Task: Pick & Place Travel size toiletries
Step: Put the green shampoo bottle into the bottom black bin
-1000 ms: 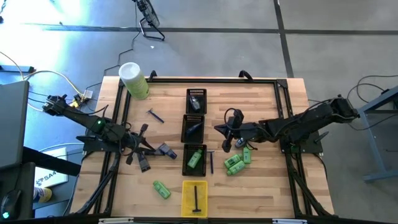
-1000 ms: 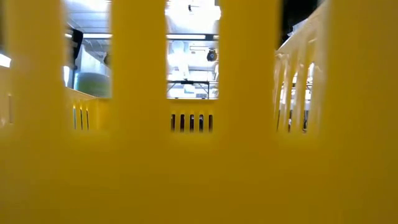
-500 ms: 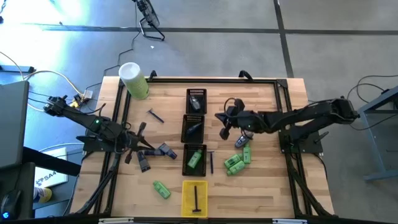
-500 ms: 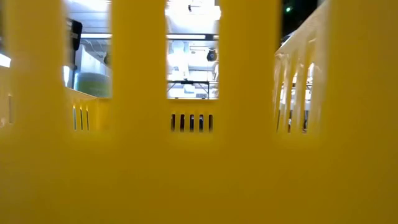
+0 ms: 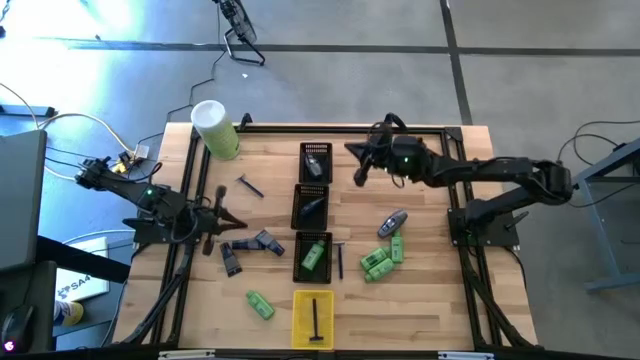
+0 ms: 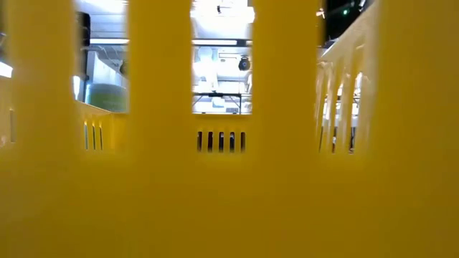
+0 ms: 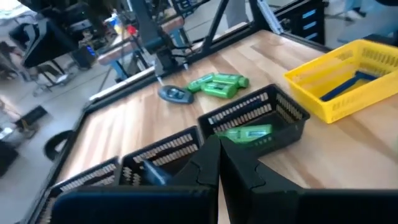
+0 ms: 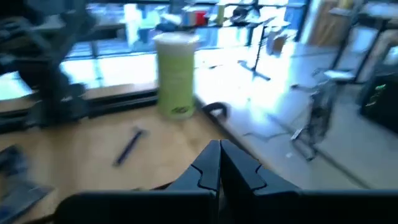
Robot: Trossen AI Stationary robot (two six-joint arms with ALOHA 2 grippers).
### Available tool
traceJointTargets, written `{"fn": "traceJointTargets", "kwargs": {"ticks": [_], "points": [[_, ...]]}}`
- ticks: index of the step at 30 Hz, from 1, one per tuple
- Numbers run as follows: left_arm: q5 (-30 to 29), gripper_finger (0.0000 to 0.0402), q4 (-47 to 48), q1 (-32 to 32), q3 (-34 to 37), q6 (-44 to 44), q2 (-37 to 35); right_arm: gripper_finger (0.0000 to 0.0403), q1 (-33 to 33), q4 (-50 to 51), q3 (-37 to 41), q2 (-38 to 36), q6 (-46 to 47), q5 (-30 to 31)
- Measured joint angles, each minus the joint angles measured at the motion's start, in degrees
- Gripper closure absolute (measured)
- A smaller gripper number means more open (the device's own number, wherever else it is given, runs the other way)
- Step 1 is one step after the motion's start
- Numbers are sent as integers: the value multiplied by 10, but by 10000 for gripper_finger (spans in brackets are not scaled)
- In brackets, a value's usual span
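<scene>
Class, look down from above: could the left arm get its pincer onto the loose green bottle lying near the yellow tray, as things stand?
Probably yes. The green bottle lies alone on bare wood, on the left arm's side, with only some dark grey items between it and the shut left pincer. The yellow tray sits beside it, apart.

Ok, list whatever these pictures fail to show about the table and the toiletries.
- Low view: the yellow tray's slotted wall fills the picture, hiding the table and most of both arms.
- High view: contents of the two upper black trays are dark on dark; too small to identify.
- Right wrist view: blurred; the dark stick near the pale-green cylinder cannot be identified.
- Left wrist view: the shut left claw covers the nearest black tray's inside.
</scene>
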State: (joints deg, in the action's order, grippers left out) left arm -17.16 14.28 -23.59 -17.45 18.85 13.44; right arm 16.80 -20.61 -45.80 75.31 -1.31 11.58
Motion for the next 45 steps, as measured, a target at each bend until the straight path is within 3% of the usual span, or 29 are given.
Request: {"fn": "traceJointTargets", "kwargs": {"ticks": [9, 16, 21, 27, 38, 45], "points": [[-122, 396, 82, 0, 0, -83, -32, 400, 77, -3, 0, 0, 13, 0], [-51, 396, 79, 0, 2, -156, -57, 400, 89, -2, 0, 0, 25, 1], [-18, 396, -35, 0, 59, -133, -57, 400, 89, -36, 0, 0, 6, 2], [-14, 396, -143, 0, 118, -131, -57, 400, 89, -60, 0, 0, -6, 2], [-14, 396, -158, 0, 121, -143, -57, 400, 91, -75, 0, 0, -15, 0], [-10, 396, -252, 0, 164, -131, -57, 400, 91, -79, 0, 0, -14, -2]]}}
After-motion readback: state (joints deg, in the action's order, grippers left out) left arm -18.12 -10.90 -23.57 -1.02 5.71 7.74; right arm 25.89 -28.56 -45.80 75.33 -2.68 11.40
